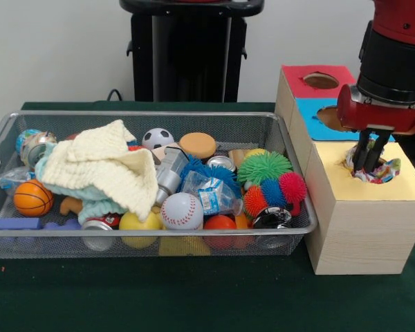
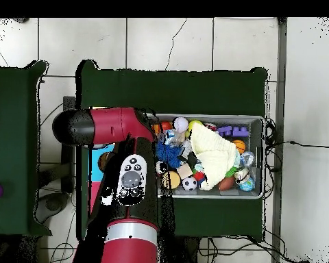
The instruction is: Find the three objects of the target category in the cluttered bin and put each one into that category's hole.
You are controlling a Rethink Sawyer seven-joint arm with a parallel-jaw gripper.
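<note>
The wire mesh bin (image 1: 152, 233) sits on the left of the green table, full of clutter; it also shows in the overhead view (image 2: 262, 159). My gripper (image 1: 369, 164) hangs over the yellow-topped box (image 1: 373, 190), with its fingertips down in the round hole. It is shut on a small cloth piece with a multicolour print (image 1: 387, 170), which bunches around the hole's rim on both sides of the fingers. No other printed cloth piece shows in the bin. In the overhead view the arm (image 2: 129, 178) hides the gripper and the yellow hole.
A large cream knitted cloth (image 1: 107, 169) covers the bin's left part. Around it lie balls, spiky rubber balls (image 1: 265, 168), cans and a crumpled bottle. The blue-topped hole (image 1: 328, 117) and red-topped hole (image 1: 321, 80) stand behind the yellow box.
</note>
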